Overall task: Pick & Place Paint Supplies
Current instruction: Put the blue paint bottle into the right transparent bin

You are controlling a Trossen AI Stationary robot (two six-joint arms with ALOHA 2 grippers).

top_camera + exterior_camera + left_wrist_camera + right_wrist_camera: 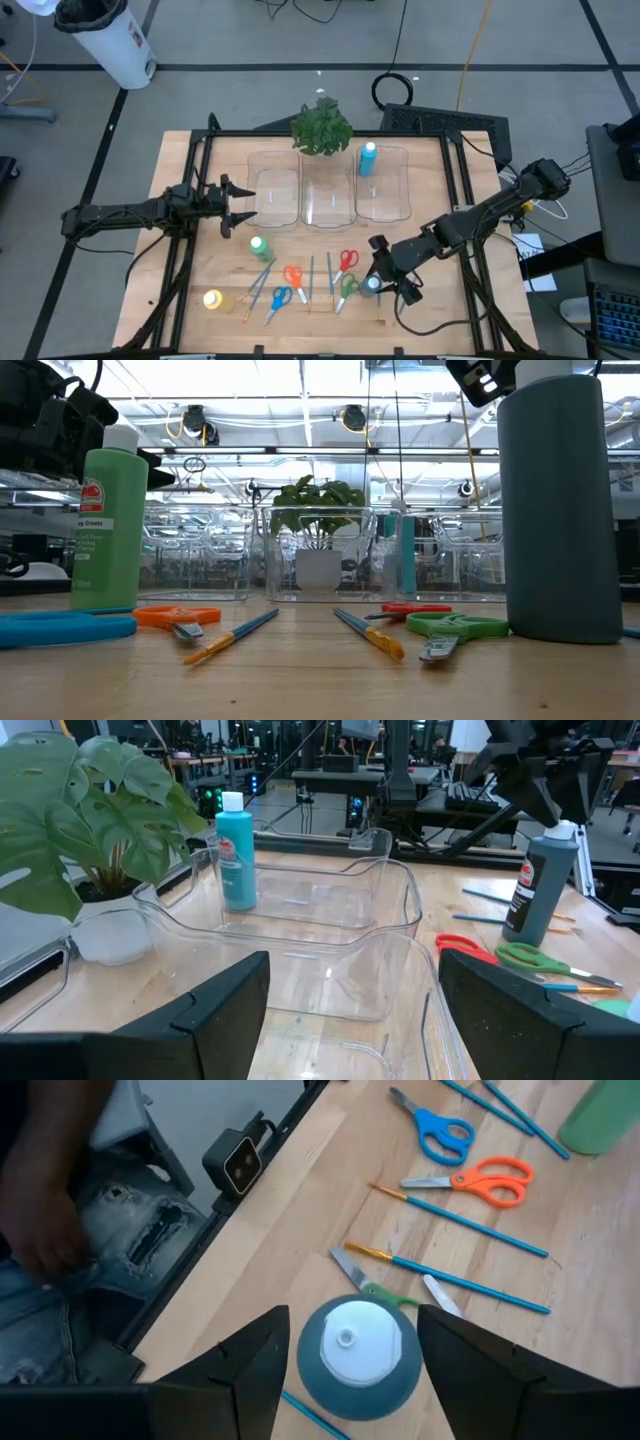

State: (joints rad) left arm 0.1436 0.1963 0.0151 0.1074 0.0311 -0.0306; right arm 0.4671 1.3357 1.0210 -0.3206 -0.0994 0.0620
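Observation:
A dark blue paint bottle (360, 1355) with a white cap stands upright on the table at the near right; it also shows in the high view (371, 286) and the low view (560, 510). My right gripper (352, 1380) is open just above it, one finger on either side of its top, pointing down. My left gripper (245, 205) is open and empty at the left bin's (274, 195) left end. A light blue bottle (367, 158) stands in the right bin (395, 195). A green bottle (259, 245), a yellow bottle (213, 299), several scissors and brushes lie on the table.
Three clear bins stand side by side at mid-table, with a leafy plant (321, 128) behind them. Red (346, 260), orange (292, 275), blue (280, 297) and green (348, 287) scissors lie among thin brushes by the near edge. A person (60, 1230) is beyond the table's near edge.

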